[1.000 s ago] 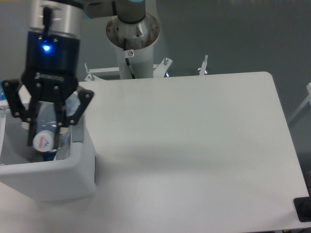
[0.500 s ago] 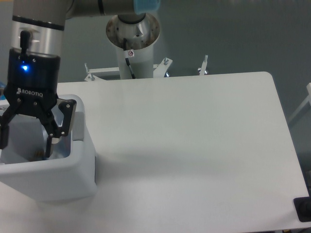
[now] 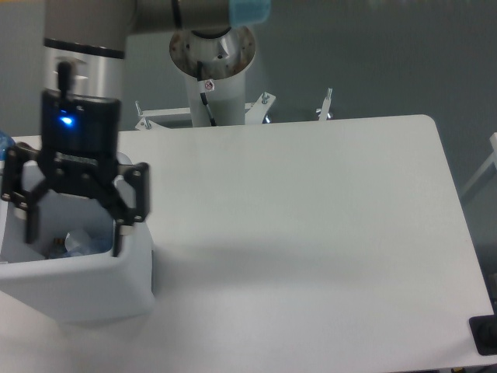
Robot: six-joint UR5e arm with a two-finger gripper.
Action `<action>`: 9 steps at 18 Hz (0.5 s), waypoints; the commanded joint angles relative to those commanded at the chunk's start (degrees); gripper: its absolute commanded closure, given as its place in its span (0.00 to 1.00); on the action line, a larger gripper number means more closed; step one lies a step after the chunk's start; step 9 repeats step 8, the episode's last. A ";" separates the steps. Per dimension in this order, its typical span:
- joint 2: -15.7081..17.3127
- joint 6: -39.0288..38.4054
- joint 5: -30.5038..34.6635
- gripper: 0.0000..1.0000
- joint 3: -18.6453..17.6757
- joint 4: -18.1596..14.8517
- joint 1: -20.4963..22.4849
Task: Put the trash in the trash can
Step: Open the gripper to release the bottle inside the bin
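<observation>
Nearest the camera, at the lower left, stands the white trash can point(image 3: 78, 284), its thick rounded rim facing forward and its right wall close to the table's left part. Inside it, low against the front wall, lies a pale bluish, crumpled clear shape point(image 3: 84, 242) that looks like the flattened bottle; beside it to the left sits a small dark speck point(image 3: 56, 249), too blurred to say whether it is the wrapper. Both lie within the bin, below its rim.

Directly over the bin hangs the gripper point(image 3: 74, 233), its two black fingers spread wide apart with nothing between them; the left finger reaches down near the bin's left side and the right finger point(image 3: 128, 210) crosses the right rim. The black body above carries a glowing blue light point(image 3: 66, 120); any lettering under it is too smeared to read.

The white table point(image 3: 311, 233) stretches to the right. Behind it rises the arm's white base column point(image 3: 213, 78), bearing a small round red-and-white sticker point(image 3: 208, 84) whose writing is illegible.
</observation>
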 joint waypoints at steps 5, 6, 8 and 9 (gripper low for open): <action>0.61 5.83 10.03 0.00 -2.19 -2.90 1.50; 0.96 7.40 11.09 0.00 -2.89 -3.08 1.85; 2.19 11.70 11.63 0.00 -4.30 -4.30 3.16; 2.19 11.70 11.63 0.00 -4.30 -4.30 3.16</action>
